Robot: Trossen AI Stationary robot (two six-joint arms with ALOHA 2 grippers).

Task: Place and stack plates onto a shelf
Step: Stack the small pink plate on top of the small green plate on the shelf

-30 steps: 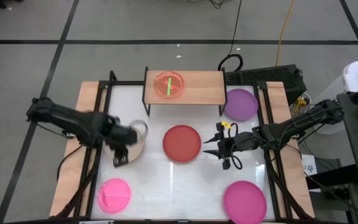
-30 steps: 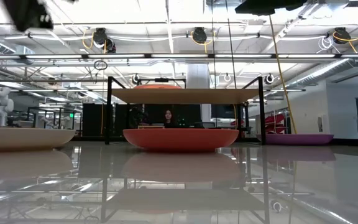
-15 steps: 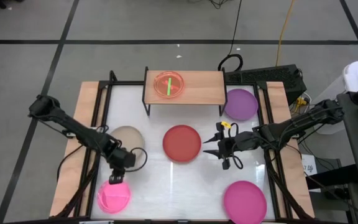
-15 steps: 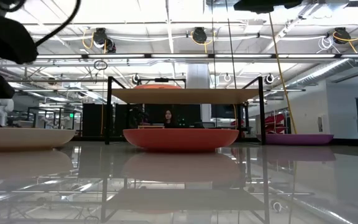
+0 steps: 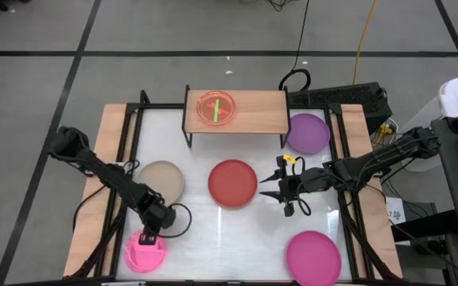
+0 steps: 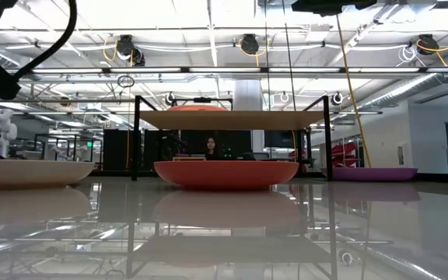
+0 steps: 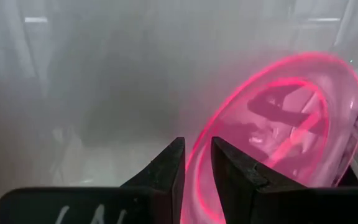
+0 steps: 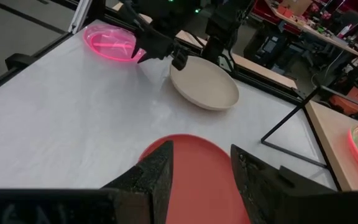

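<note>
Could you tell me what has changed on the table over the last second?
The left hand swung from over the beige plate toward the table's near edge and now straddles the pink plate's rim, fingers not yet closed on it. The right hand, all the plates and the shelf stayed put.

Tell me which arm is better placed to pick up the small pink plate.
Left. Its tool is right at the small pink plate, fingers straddling the rim in the wrist view. The right tool hovers across the table beside the red plate.
</note>
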